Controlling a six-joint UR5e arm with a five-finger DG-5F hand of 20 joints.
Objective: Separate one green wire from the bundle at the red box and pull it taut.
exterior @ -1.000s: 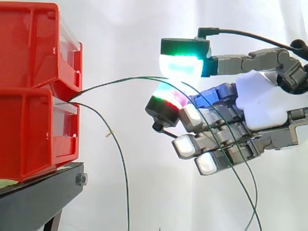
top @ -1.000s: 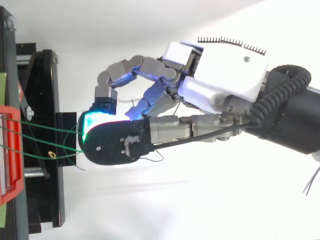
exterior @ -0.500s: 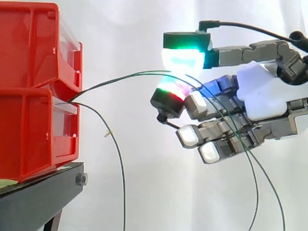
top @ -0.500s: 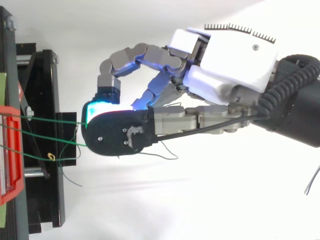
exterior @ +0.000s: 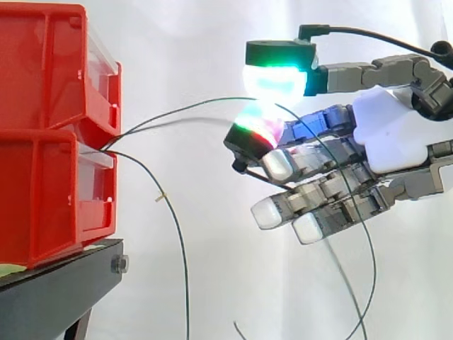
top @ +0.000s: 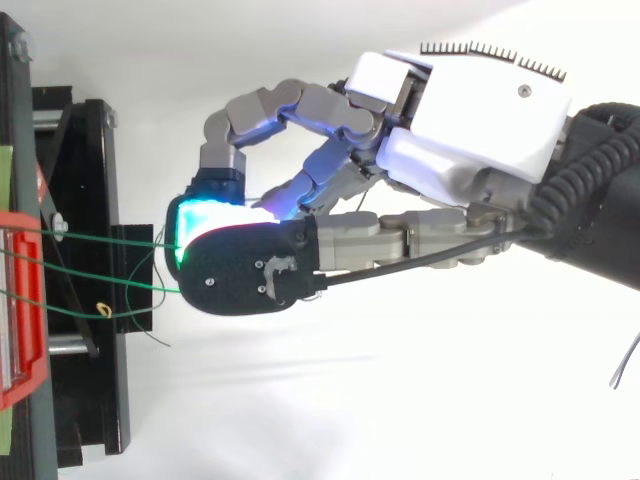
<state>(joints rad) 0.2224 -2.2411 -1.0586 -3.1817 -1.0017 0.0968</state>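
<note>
Green plastic insulation marks the piece that matters: a thin green wire point(exterior: 163, 113) leaves the slot at the front of the red plastic box point(exterior: 42, 191) and arcs up and away from the box to the hand point(exterior: 396, 142). There it passes between two glowing fingertips point(exterior: 274, 81) set one over the other and pressed close. The hand looks clamped on that wire, with its other fingers loosely extended below the pinch. Separation seems done and the pull is in hand, but the arc is not yet straight. The next move calls for drawing directly away from the box without the pinch slipping. The side view shows the slack in the arc, and a second green strand with a small yellow tag point(exterior: 161, 197) drooping below the box front, beside the black stand point(exterior: 56, 290). The top view shows two strands point(top: 110, 285) running from the box to the fingertips, so I cannot tell whether only one is held.
</note>
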